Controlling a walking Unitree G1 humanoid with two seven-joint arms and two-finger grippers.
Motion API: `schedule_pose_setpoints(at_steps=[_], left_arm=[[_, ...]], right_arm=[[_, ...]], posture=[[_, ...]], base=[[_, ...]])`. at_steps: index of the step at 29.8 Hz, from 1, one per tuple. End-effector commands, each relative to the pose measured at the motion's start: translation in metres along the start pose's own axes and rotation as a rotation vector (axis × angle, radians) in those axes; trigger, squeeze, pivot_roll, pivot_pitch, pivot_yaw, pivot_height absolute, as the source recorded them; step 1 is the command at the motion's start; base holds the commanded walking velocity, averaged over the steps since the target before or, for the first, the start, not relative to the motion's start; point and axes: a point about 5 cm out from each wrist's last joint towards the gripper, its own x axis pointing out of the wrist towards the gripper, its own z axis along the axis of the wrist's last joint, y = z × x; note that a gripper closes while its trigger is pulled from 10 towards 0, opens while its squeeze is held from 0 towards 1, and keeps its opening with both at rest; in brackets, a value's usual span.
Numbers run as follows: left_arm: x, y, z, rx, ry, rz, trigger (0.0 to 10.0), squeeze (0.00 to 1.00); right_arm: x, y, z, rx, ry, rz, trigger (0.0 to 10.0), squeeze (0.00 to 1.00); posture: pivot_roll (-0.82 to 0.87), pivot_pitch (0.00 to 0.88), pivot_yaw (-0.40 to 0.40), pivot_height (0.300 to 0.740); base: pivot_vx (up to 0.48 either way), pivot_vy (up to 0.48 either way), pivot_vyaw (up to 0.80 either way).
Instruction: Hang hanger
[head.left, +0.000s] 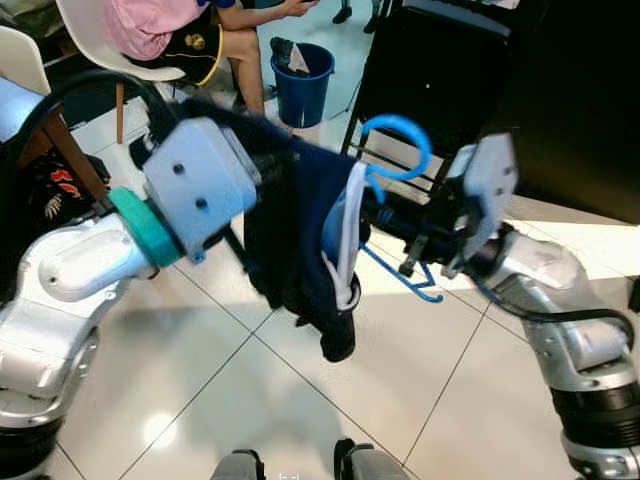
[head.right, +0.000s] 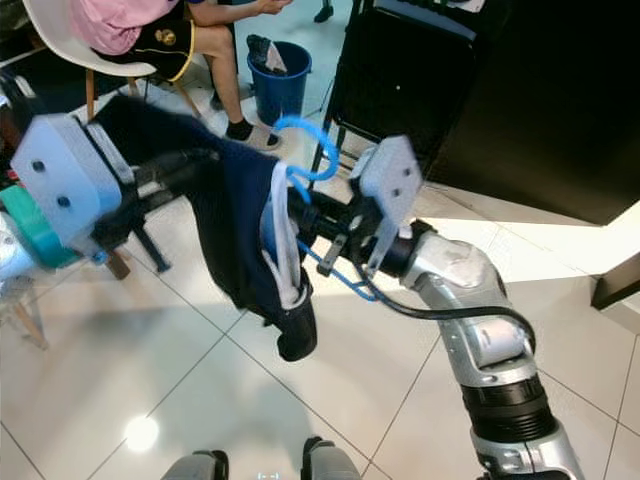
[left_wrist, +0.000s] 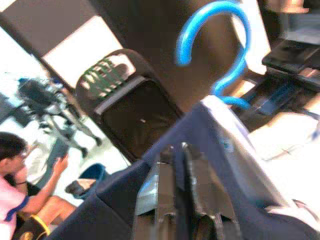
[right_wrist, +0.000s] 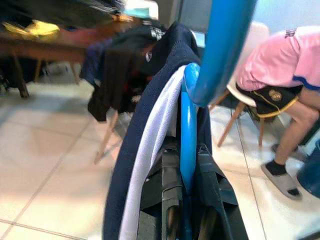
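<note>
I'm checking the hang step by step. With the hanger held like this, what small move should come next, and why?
Probably open the left gripper and bring the blue hanger back and down toward the robot: the right gripper clamps it, the left gripper grips the navy garment, and the hook is still free.

Hanger (head.left: 400, 150): smooth, glossy blue plastic; garment (head.left: 290, 250) on it is soft, matt navy cloth with a white fabric neck trim. Floor (head.left: 330, 390): glossy, reflective pale tile with dark grout lines. Arm casings are brushed silver metal, wrist housings matt pale plastic, fingers (right_wrist: 172, 185) matt black.
</note>
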Motion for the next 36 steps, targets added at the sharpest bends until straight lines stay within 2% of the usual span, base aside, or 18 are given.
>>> schedule_pose_setpoints(at_steps=[1,5,6,8,10,14,15,18,19,23,24,25,30,32,36], left_arm=[[-0.005,-0.008,0.001,0.002,0.01,-0.086,10.0,1.0],[-0.01,-0.008,-0.002,0.006,0.039,-0.117,10.0,1.0],[-0.014,-0.004,-0.006,0.013,0.076,-0.131,10.0,1.0],[-0.014,-0.004,-0.006,0.013,0.076,-0.131,10.0,1.0],[-0.024,0.007,-0.012,0.013,0.137,-0.172,10.0,1.0],[-0.028,0.014,-0.012,-0.024,0.157,-0.214,10.0,1.0],[-0.029,0.016,-0.013,-0.051,0.158,-0.225,10.0,0.0],[-0.03,0.017,-0.013,-0.085,0.156,-0.251,10.0,0.0],[-0.03,0.015,-0.014,-0.112,0.152,-0.267,10.0,1.0],[-0.028,0.008,-0.014,-0.168,0.132,-0.309,10.0,1.0],[-0.027,0.005,-0.014,-0.21,0.12,-0.336,10.0,0.67],[-0.027,0.002,-0.013,-0.223,0.112,-0.372,10.0,0.0],[-0.029,-0.002,-0.011,-0.253,0.101,-0.451,10.0,0.0],[-0.033,-0.004,-0.015,-0.245,0.133,-0.518,10.0,0.0],[-0.035,-0.003,-0.02,-0.221,0.171,-0.568,10.0,0.0]], right_arm=[[-0.002,-0.002,-0.004,-0.052,0.025,-0.014,10.0,0.0],[-0.003,-0.001,-0.008,-0.064,0.051,-0.003,10.0,0.0],[-0.007,0.003,-0.009,-0.075,0.072,0.057,10.0,0.0],[-0.007,0.003,-0.009,-0.075,0.072,0.057,10.0,0.0],[-0.013,0.013,-0.008,-0.108,0.113,0.197,10.0,0.0],[-0.012,0.02,-0.007,-0.142,0.132,0.289,10.0,0.0],[-0.01,0.027,-0.006,-0.154,0.129,0.341,10.0,0.0],[-0.008,0.034,-0.003,-0.165,0.114,0.403,10.0,0.0],[-0.006,0.036,-0.001,-0.168,0.103,0.419,10.0,0.0],[-0.002,0.037,0.003,-0.176,0.077,0.432,10.0,0.0],[0.001,0.036,0.004,-0.182,0.069,0.434,10.0,0.0],[0.003,0.036,0.005,-0.183,0.064,0.437,10.0,0.0],[0.006,0.035,0.004,-0.185,0.064,0.448,10.0,0.0],[0.007,0.035,0.004,-0.189,0.063,0.466,10.0,0.0],[0.007,0.037,0.008,-0.19,0.049,0.494,10.0,0.0]], posture=[[0.09,0.107,0.027,0.74],[0.09,0.107,0.028,0.74],[0.09,0.107,0.028,0.74],[0.09,0.107,0.028,0.74],[0.09,0.106,0.035,0.74],[0.08,0.106,0.04,0.74],[0.08,0.104,0.041,0.74],[0.08,0.104,0.039,0.74],[0.08,0.104,0.037,0.74],[0.08,0.103,0.032,0.74],[0.08,0.102,0.031,0.74],[0.08,0.102,0.031,0.74],[0.08,0.101,0.029,0.74],[0.08,0.102,0.03,0.74],[0.08,0.106,0.033,0.74]], base=[[0.0,0.0,0.0],[0.0,0.0,0.0],[0.0,0.0,0.0],[0.0,0.0,0.0],[0.0,0.0,0.0],[0.0,0.0,0.0],[0.0,0.0,0.0],[0.0,0.0,0.0],[0.0,0.0,0.0],[0.0,0.0,0.0],[0.0,0.0,0.0],[0.0,0.0,0.0],[0.0,0.0,0.0],[0.0,0.0,0.0],[0.0,0.0,0.0]])
